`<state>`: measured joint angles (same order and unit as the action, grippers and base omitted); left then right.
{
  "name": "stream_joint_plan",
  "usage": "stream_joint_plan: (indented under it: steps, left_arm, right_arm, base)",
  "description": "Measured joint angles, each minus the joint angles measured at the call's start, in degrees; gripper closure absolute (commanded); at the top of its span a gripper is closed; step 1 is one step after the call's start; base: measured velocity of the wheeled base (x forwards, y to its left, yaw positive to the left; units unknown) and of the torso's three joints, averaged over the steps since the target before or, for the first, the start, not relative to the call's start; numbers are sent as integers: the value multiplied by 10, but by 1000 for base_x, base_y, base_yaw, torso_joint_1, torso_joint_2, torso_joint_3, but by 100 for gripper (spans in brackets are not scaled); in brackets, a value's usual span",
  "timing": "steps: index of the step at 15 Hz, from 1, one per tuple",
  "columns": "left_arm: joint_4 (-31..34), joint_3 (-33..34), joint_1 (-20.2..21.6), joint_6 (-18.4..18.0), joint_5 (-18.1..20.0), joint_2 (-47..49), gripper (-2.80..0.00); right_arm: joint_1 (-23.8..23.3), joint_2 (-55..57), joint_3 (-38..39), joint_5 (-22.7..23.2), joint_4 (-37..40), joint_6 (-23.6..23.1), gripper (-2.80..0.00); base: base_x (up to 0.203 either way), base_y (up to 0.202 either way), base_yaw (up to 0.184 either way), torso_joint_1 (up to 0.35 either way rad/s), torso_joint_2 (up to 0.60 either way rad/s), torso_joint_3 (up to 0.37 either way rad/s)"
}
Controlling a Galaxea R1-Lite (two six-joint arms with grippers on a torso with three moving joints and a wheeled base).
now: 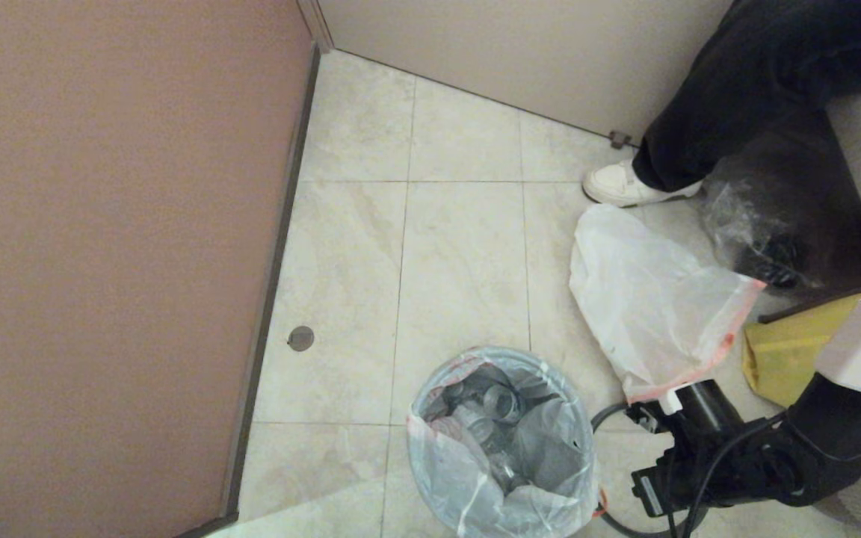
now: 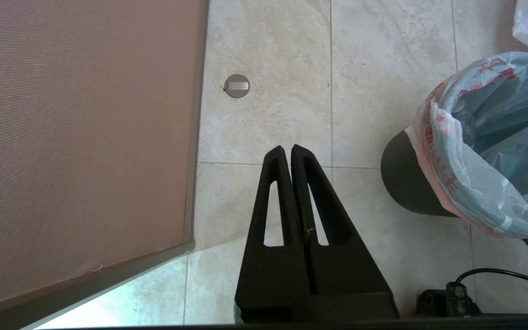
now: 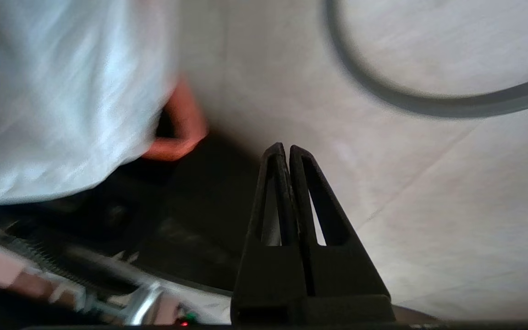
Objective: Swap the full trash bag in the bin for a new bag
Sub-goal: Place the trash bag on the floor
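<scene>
Fingers pressed together on both grippers: the right gripper (image 3: 287, 149) low, just right of the bin (image 2: 401, 183), which holds the full trash bag (image 1: 501, 441). The new bag (image 1: 647, 299) lies farther right. The left gripper (image 2: 287, 149) hangs over bare tiles.

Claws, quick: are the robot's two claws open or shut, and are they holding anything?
Left claw: shut, holding nothing, over the floor tiles beside the bin.
Right claw: shut, holding nothing, near the full trash bag.
</scene>
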<state>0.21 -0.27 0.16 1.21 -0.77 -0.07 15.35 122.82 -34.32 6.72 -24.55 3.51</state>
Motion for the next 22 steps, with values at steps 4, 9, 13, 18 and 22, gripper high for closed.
stream_joint_plan:
  steps: [4,9,13,18,22]
  left_arm:
    - [0,0,0,0,0,0,0]
    - [0,0,0,0,0,0,0]
    - [0,0,0,0,0,0,0]
    - [0,0,0,0,0,0,0]
    - [0,0,0,0,0,0,0]
  right_arm:
    - [28,-12,60,2,-63,23,-280]
    - [56,-8,161,39,-213,18,-280]
    - [85,50,190,-18,-335,16,-280]
    - [102,168,227,-80,-583,-20,-280]
    - [91,201,238,-74,-626,-29,-280]
  base:
    - [0,0,0,0,0,0]
    - [0,0,0,0,0,0]
    - [0,0,0,0,0,0]
    - [0,0,0,0,0,0]
    - [0,0,0,0,0,0]
